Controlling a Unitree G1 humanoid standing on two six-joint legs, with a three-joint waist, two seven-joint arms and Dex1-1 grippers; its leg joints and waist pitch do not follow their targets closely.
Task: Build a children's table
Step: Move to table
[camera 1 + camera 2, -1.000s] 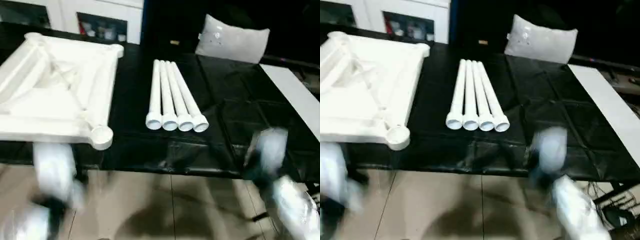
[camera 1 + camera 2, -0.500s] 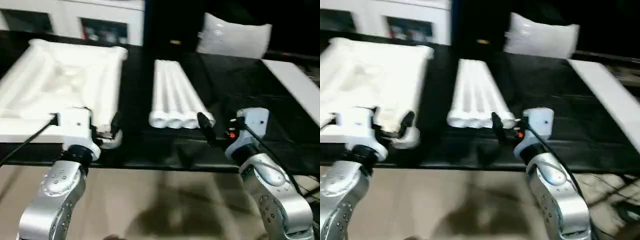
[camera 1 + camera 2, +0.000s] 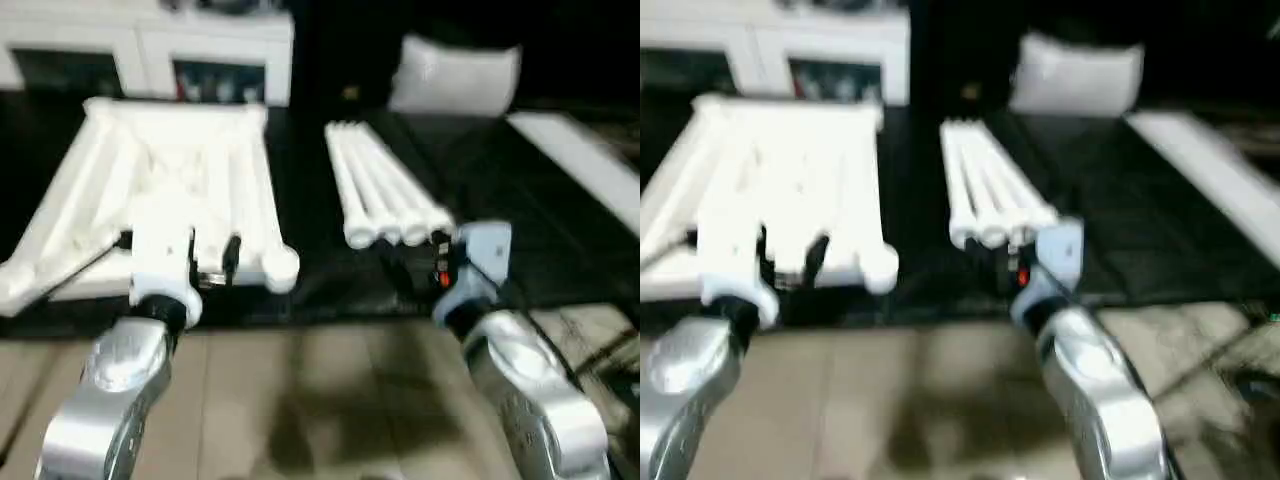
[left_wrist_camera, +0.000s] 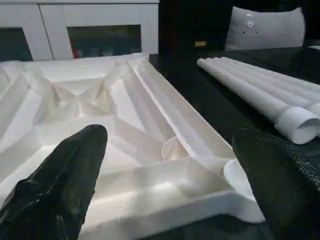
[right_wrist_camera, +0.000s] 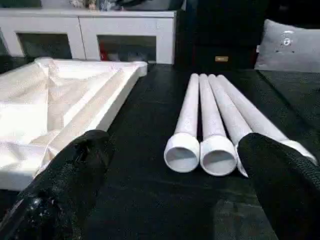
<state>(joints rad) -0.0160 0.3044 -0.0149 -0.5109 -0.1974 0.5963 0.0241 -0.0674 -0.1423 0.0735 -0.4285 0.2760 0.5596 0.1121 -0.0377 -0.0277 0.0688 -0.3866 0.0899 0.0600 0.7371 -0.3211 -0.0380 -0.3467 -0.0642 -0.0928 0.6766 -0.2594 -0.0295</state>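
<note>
Evidently unstarted: top (image 4: pixel 115 115) upturned, four legs (image 5: pixel 215 125) loose beside it; both grippers' fingers (image 4: pixel 60 180) (image 5: pixel 70 175) spread, empty.

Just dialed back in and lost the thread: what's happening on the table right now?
Nothing is held yet. The table top lies upside down on the black surface, ribbed underside up, with no legs fitted. The four legs lie side by side beside it, open ends toward the robot. The left gripper is open, poised over the top's near corner socket. The right gripper is open too, lined up just short of the legs' ends. A cushion sits at the far side.
</note>
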